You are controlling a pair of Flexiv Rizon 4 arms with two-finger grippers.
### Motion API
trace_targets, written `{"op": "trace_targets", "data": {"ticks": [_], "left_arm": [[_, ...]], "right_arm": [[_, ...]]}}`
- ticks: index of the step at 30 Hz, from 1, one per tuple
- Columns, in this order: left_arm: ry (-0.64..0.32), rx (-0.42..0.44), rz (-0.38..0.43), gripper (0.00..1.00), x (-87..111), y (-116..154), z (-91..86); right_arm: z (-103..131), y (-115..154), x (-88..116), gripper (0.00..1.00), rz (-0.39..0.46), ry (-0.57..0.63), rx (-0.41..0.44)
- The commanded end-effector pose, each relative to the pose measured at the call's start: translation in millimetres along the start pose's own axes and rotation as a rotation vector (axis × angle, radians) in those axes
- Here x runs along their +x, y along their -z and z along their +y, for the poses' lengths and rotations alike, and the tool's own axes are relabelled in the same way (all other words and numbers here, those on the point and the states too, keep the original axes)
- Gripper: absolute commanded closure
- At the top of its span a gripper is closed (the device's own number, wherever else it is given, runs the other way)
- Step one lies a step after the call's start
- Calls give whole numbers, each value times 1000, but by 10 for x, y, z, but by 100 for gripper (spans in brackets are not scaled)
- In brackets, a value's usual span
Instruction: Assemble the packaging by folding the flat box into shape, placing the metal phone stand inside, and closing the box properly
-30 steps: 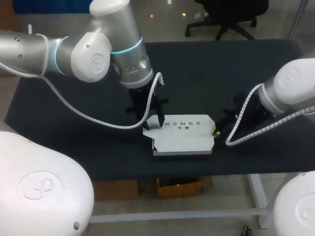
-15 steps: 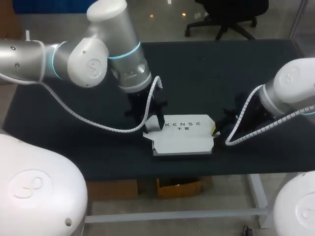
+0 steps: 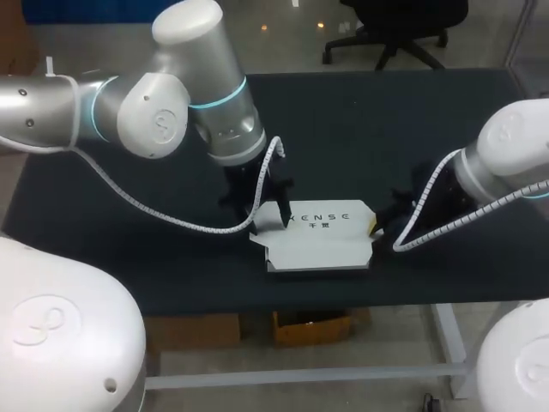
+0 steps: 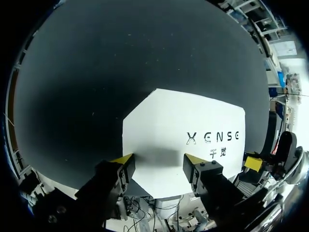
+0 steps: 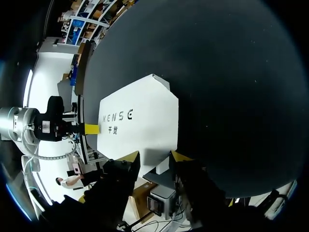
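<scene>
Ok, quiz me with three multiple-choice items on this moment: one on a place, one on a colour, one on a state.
1. The box lies: A) between the left end effector and right end effector; B) left of both; C) right of both.
2. The box is: A) brown; B) white; C) red.
3. The left end effector's fingers are: A) pressed together; B) hidden; C) spread apart.
Answers: 1 A, one stands at each end of it; 2 B, white against the black table; 3 C, the left wrist view shows a wide gap.
</scene>
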State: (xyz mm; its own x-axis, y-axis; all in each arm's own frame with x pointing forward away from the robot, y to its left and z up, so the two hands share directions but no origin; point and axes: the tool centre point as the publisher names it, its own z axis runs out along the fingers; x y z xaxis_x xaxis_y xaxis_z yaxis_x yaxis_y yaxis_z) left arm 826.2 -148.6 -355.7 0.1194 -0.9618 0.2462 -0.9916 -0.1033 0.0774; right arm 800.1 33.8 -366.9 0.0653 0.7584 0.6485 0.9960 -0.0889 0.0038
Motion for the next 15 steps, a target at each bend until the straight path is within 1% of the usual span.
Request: {"op": "trace_targets", "data": {"ticks": [1,4,10,15], "left_arm": [[1,10,-4,34,1,5,27],[-3,17,-7,32,7,7,28],[-6,22,-11,32,16,7,28],[-7,26,-11,33,18,4,25]], "right_arm": [[49,4,-8,64,15,1,12],[65,7,3,64,17,1,15],[87,27,18,65,21,-2,25],[93,93,30,64,20,-9,34]]}}
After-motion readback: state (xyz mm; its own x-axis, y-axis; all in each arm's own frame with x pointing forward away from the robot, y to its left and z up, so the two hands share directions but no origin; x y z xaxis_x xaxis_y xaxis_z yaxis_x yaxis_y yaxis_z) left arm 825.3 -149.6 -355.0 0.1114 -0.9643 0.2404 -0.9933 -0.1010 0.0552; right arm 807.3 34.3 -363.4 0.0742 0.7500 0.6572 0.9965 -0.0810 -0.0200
